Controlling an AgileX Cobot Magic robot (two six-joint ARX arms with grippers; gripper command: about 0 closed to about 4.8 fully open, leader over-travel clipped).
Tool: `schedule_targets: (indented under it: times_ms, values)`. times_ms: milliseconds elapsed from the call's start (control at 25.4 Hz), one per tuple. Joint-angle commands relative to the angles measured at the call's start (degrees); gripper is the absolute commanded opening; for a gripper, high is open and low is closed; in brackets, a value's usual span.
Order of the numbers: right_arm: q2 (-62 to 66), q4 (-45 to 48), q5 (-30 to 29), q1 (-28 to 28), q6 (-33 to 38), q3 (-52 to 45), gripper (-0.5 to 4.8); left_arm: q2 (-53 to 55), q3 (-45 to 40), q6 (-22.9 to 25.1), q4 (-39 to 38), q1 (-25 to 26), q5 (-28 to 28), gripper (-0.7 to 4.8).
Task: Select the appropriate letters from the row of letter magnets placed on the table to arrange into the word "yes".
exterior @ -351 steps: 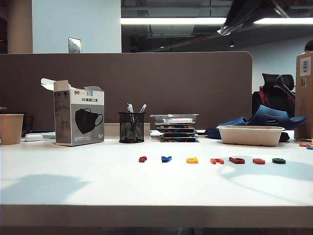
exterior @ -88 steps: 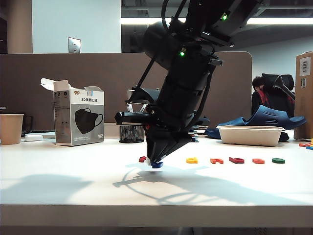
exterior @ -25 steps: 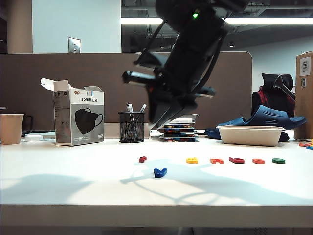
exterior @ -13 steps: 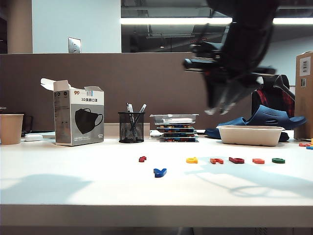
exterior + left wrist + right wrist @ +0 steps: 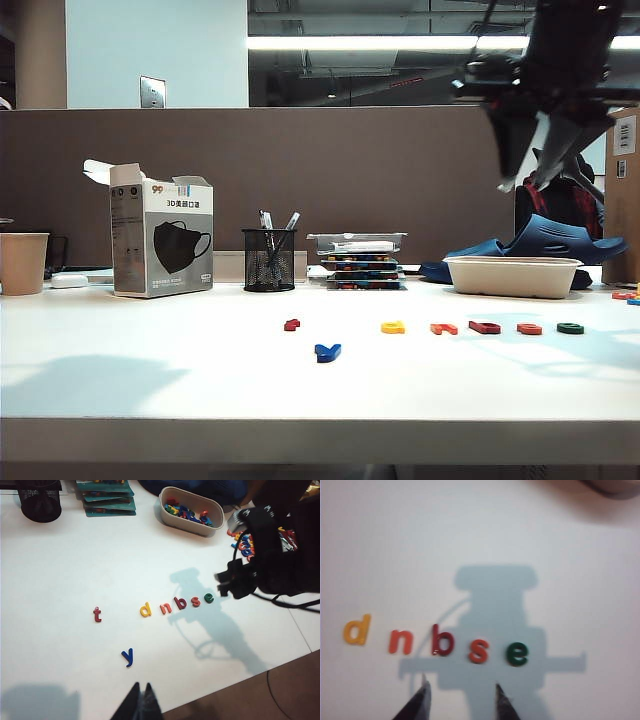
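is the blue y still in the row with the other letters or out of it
Out of it. The blue y lies alone on the table, nearer the front edge than the row from t to e.

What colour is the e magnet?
Dark green e, last in the row; clearest in the right wrist view.

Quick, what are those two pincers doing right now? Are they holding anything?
Left pincer: high up, closed, holding nothing.
Right pincer: high above the letter row, open and empty.
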Motion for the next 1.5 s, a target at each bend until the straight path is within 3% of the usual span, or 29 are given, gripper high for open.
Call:
schedule_targets:
  times_ms: [39, 355, 828, 1499]
  values:
    - [-0.20, -2.56, -0.20, -2.21, -0.13, 1.68, 1.76, -0.13, 0.15, 0.02, 0.35, 0.00, 0.20, -0.05]
    - [4.72, -5.99, -4.68, -7.85, -0.94, 2.47, 1.95, -0.13, 0.15, 0.02, 0.37, 0.00, 0.20, -0.05]
    - [14.80, -4.42, -4.70, -8.24, -3.63, 2.47, 2.04, -0.13, 0.15, 0.02, 0.33, 0.00, 0.20, -0.05]
    - [19.06, -1.84, -6.14, -9.99, -6.71, 3.39, 2.03, -0.13, 0.15, 0.02, -0.17, 0.00, 0.20, -0.05]
